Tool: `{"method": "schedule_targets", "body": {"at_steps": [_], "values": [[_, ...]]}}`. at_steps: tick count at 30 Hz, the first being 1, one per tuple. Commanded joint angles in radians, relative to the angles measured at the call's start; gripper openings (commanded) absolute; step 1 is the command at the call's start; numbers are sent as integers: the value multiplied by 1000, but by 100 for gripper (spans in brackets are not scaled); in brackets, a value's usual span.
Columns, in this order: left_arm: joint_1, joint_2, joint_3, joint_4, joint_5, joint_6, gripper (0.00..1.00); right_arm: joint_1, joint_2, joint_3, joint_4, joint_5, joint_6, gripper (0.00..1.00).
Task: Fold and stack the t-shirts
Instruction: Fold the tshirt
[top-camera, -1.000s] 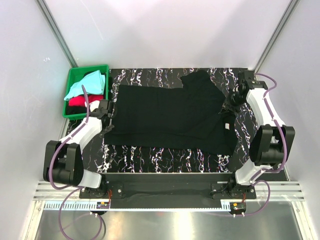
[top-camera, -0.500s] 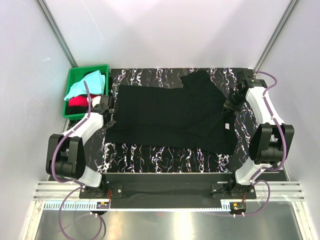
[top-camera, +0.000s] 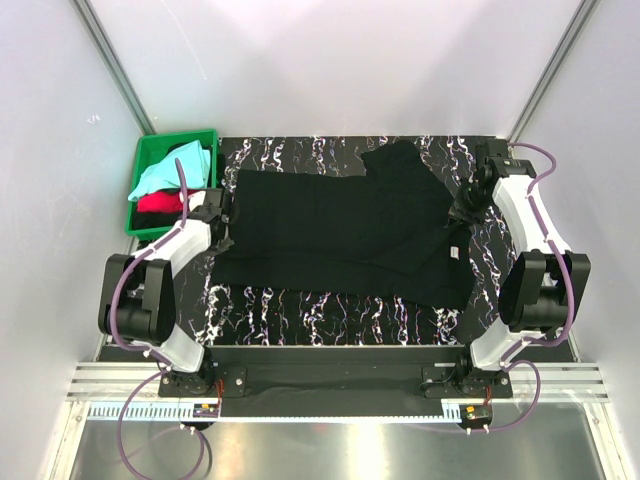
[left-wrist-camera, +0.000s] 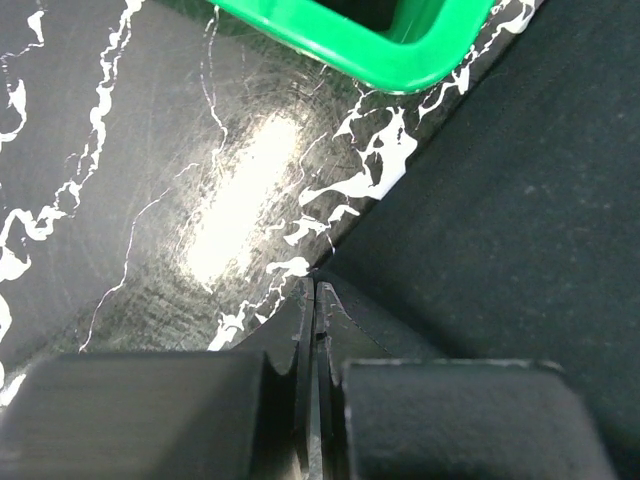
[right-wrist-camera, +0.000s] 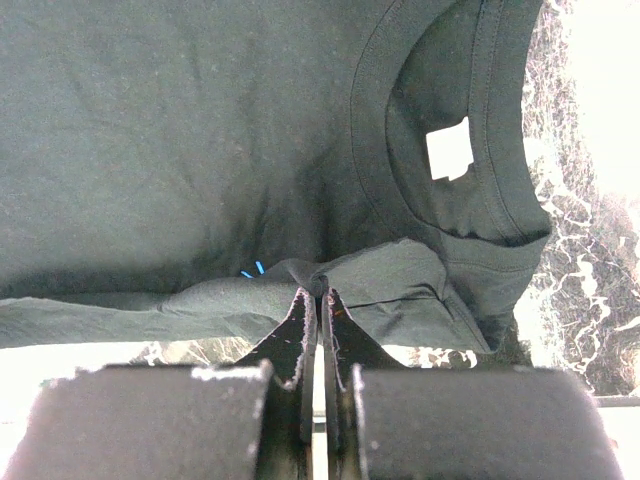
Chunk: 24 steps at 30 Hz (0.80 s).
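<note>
A large black t-shirt (top-camera: 340, 230) lies spread across the black white-streaked table, its neck and white label (right-wrist-camera: 449, 155) at the right end. My left gripper (top-camera: 224, 213) sits at the shirt's left edge. In the left wrist view this gripper (left-wrist-camera: 313, 282) is shut, with the corner of the black t-shirt (left-wrist-camera: 520, 200) pinched at its tips. My right gripper (top-camera: 462, 214) is at the shirt's right side. The right wrist view shows the same gripper (right-wrist-camera: 322, 292) shut on a raised fold of cloth near the collar. A pale aqua tee (top-camera: 176, 164) and a red tee (top-camera: 160, 202) lie in the crate.
A green plastic crate (top-camera: 146, 152) stands at the table's far left corner, close to my left gripper; its rim (left-wrist-camera: 400, 55) shows in the left wrist view. White walls enclose the table on three sides. Bare tabletop (top-camera: 330, 315) runs along the near edge.
My left gripper has moved away from me along the shirt's left edge, toward the crate. My right gripper has shifted slightly farther and outward, still holding its fold.
</note>
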Motion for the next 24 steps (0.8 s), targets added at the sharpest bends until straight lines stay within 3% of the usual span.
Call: {"method": "schedule_targets", "body": {"at_steps": [1,10,24], "values": [[8,17,46,41,-20,27,0,6,-4,43,7,7,-2,0],[20,36,49,50,-29,41,0,9,60,98,35,-62,19,0],[20,59,86,66,-12,74,0,9,91,99,32,-24,9,0]]}}
